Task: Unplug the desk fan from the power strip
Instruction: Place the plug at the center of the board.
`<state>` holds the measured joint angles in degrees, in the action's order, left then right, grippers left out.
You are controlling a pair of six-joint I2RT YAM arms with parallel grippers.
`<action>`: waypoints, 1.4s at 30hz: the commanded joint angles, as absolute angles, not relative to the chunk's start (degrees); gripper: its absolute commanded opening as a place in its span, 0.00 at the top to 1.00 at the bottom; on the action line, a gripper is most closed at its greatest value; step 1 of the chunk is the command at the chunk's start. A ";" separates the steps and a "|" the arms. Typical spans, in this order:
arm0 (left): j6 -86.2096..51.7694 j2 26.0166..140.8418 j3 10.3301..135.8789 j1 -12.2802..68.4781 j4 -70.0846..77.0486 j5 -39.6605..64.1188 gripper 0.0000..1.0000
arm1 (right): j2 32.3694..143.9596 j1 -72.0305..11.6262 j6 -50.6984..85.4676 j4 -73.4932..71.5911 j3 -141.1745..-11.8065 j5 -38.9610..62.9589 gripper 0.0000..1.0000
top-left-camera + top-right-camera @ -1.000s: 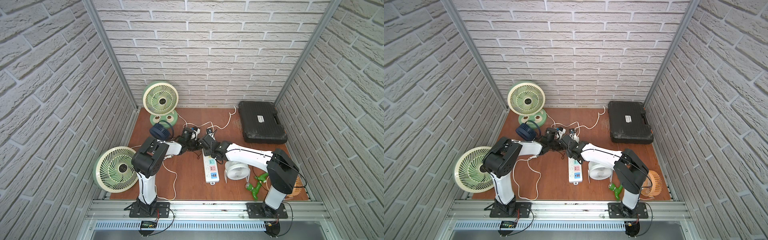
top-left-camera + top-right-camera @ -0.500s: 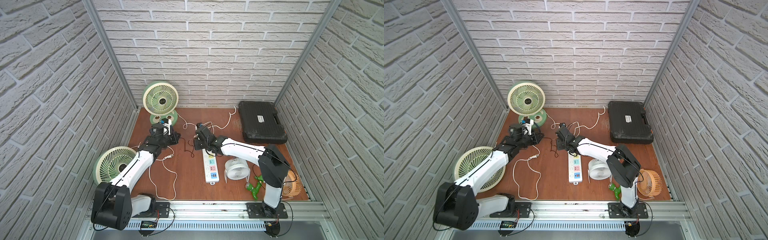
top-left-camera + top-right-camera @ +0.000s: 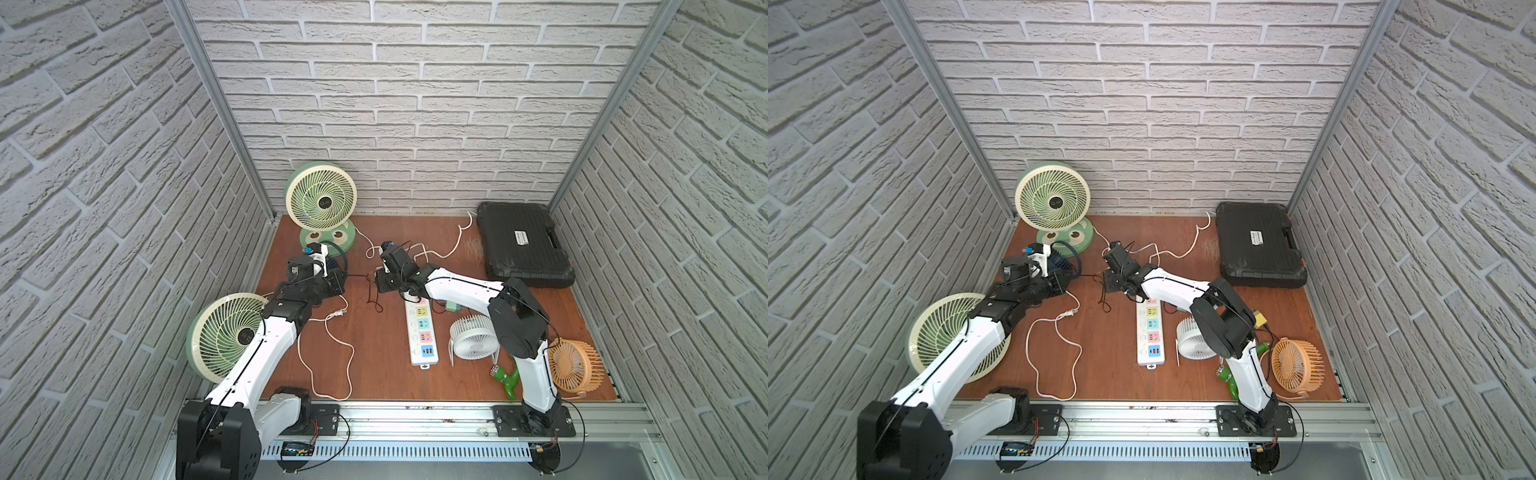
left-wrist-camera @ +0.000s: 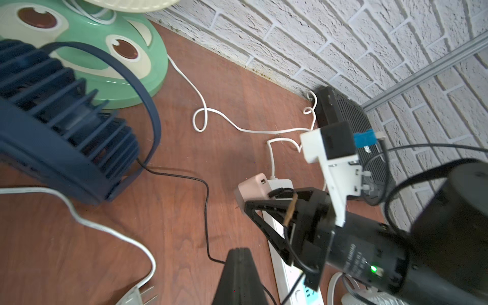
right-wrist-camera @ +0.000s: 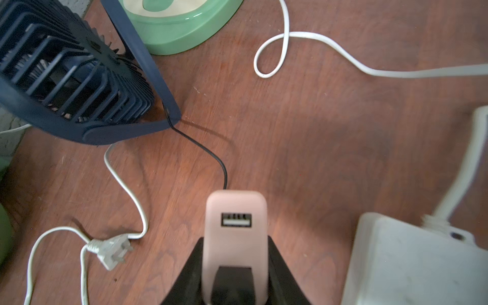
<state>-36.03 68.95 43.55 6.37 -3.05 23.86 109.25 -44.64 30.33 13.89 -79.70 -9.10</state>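
The dark blue desk fan (image 5: 66, 79) lies at the back left, half hidden by my left arm in both top views (image 3: 333, 262) (image 3: 1060, 258). Its black cord (image 5: 211, 153) runs to a pink USB adapter (image 5: 235, 206). My right gripper (image 5: 235, 240) (image 3: 381, 285) is shut on this adapter and holds it over bare wood, off the power strip (image 3: 422, 332) (image 3: 1150, 332) and just left of its far end (image 5: 412, 261). My left gripper (image 4: 239, 253) (image 3: 341, 285) is shut on nothing, beside the blue fan.
A loose white plug (image 3: 337, 314) and its cord lie left of the strip. Green fans stand at the back (image 3: 322, 199) and far left (image 3: 224, 332). A white fan (image 3: 473, 343), an orange fan (image 3: 573, 365) and a black case (image 3: 521, 245) fill the right side.
My left arm has swung away from the strip's far end, out to the blue fan. My right gripper has shifted left off the strip's end with the pink adapter.
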 commanded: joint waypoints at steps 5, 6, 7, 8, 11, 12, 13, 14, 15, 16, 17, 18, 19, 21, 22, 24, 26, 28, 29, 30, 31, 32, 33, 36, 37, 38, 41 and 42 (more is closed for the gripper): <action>-33.59 59.99 39.44 1.77 -8.20 19.91 1.00 | 120.62 -43.08 29.27 10.87 -90.92 -1.40 0.81; -33.52 59.13 39.20 1.32 -8.84 19.70 1.00 | 122.01 -43.13 29.29 11.41 -92.55 -1.03 0.81; -33.44 58.42 38.94 0.90 -9.11 19.50 1.00 | 123.43 -43.00 29.27 11.95 -94.20 -0.63 0.81; -33.32 57.82 38.62 0.49 -9.44 19.36 1.00 | 124.55 -43.05 29.29 12.36 -95.56 -0.30 0.80; -33.53 56.67 37.87 -0.21 -9.63 19.29 1.00 | 127.93 -43.01 29.20 13.85 -99.45 0.48 0.79; -33.50 56.54 37.74 -0.34 -9.67 19.32 1.00 | 128.59 -43.00 29.16 14.22 -100.38 0.71 0.78; -33.49 56.44 37.71 -0.48 -9.73 19.33 1.00 | 129.19 -42.98 29.25 14.38 -101.05 0.93 0.78; -33.56 56.47 37.63 -0.59 -9.70 19.38 1.00 | 129.70 -43.00 29.27 14.64 -101.51 1.03 0.78; -33.55 56.51 37.62 -0.63 -9.63 19.39 1.00 | 130.09 -42.98 29.27 14.86 -102.06 1.13 0.77; -33.57 56.58 37.49 -0.69 -9.60 19.34 1.00 | 130.35 -42.98 29.19 15.00 -102.42 1.22 0.77; -33.52 56.81 37.52 -0.70 -9.45 19.46 1.00 | 130.49 -42.98 29.18 15.03 -102.65 1.22 0.76; -33.68 57.04 37.59 -0.72 -9.41 19.54 1.00 | 130.52 -42.98 29.18 15.05 -102.66 1.21 0.75; -33.66 57.29 37.61 -0.71 -9.26 19.64 1.00 | 130.49 -42.96 29.18 15.11 -102.66 1.23 0.74; -33.74 57.72 37.62 -0.71 -9.02 19.79 1.00 | 130.35 -42.95 29.18 15.19 -102.69 1.30 0.71; -33.82 57.94 37.62 -0.73 -8.95 19.82 1.00 | 130.27 -42.96 29.18 15.28 -102.66 1.39 0.68; -33.84 58.31 37.62 -0.70 -8.73 19.92 1.00 | 129.83 -42.89 29.09 15.36 -102.37 1.49 0.65; -33.86 58.59 37.67 -0.79 -8.59 19.90 1.00 | 129.14 -42.92 28.93 15.21 -101.79 1.35 0.62; -33.84 58.76 37.70 -0.83 -8.56 20.02 1.00 | 128.31 -42.76 28.76 15.04 -101.17 1.23 0.59; -33.79 58.90 37.71 -0.77 -8.45 20.02 1.00 | 127.74 -42.70 28.74 14.95 -100.68 1.19 0.57; -33.89 59.04 37.76 -0.71 -8.39 20.09 1.00 | 127.19 -42.55 28.74 14.94 -100.29 1.15 0.55; -33.92 59.08 37.79 -0.77 -8.34 20.12 1.00 | 126.60 -42.39 28.70 14.94 -99.76 1.14 0.53; -33.86 59.19 37.72 -0.71 -8.27 20.15 1.00 | 126.07 -42.19 28.61 14.94 -99.34 1.11 0.52; -33.87 59.23 37.71 -0.78 -8.24 20.28 1.00 | 125.28 -42.02 28.48 14.95 -98.79 0.87 0.50; -34.02 59.40 37.68 -0.72 -8.02 20.61 1.00 | 122.95 -41.40 27.91 14.92 -96.89 0.20 0.47; -34.08 59.52 37.70 -0.72 -7.84 20.73 1.00 | 122.04 -41.11 27.70 15.13 -96.40 -0.02 0.45; -34.08 59.60 37.70 -0.70 -7.65 20.81 1.00 | 121.17 -40.77 27.54 15.57 -95.99 -0.41 0.45; -34.48 60.42 37.62 -0.62 -6.88 21.53 1.00 | 119.24 -39.84 26.81 17.75 -95.22 -2.16 0.43; -34.81 60.74 37.50 -0.57 -6.39 21.72 1.00 | 118.60 -39.64 26.51 18.71 -95.21 -2.92 0.42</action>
<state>-34.63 60.03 38.09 -0.34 -9.74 20.56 123.59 -40.66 27.99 17.58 -95.77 -0.30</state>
